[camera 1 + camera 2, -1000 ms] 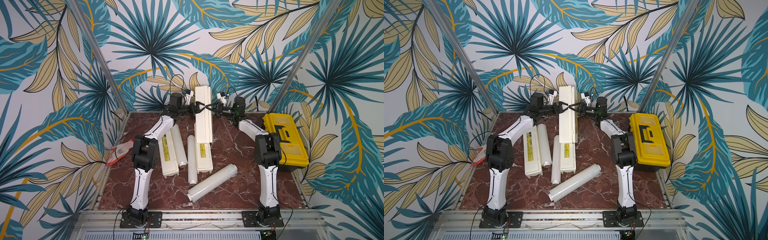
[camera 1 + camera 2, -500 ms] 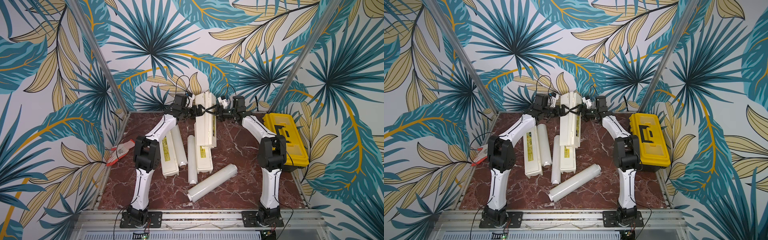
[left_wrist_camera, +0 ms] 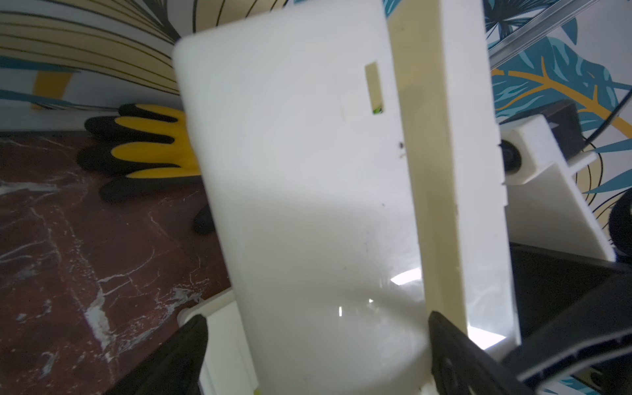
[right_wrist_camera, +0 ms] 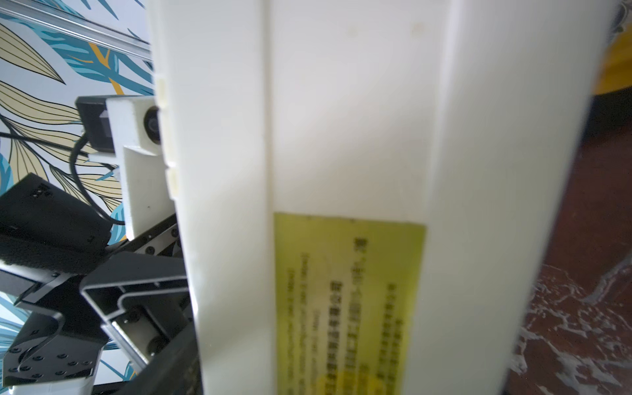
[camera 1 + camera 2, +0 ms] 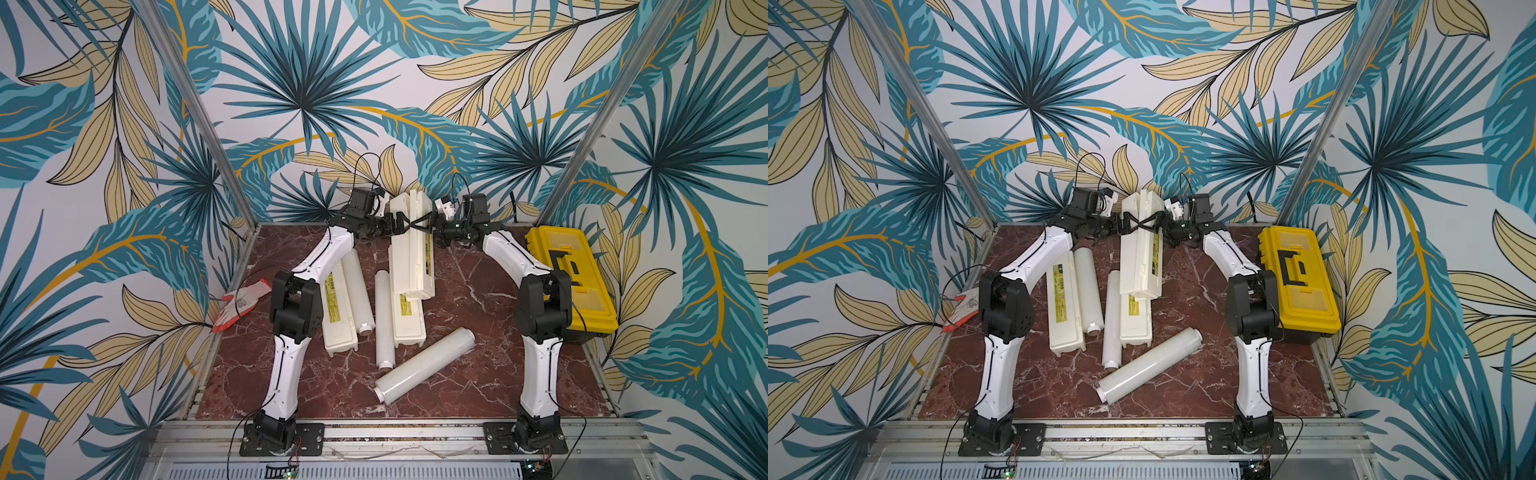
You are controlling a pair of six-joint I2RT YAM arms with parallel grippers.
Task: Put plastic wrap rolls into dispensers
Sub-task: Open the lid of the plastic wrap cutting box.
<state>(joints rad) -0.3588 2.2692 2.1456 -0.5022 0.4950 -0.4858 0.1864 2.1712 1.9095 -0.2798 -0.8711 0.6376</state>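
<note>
Cream dispenser (image 3: pixel 307 171), wide left jaws astride

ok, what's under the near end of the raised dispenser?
A second dispenser lies flat on the table. Its near part and yellow label show. The raised dispenser covers its far part, so I cannot tell whether the two touch.

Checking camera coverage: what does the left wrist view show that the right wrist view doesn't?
Only the left wrist view shows a yellow-and-black glove on the table and a narrow slot in the raised dispenser. Only the right wrist view shows its yellow label. Both show that dispenser close up, the marble table and the opposite arm's camera.
</note>
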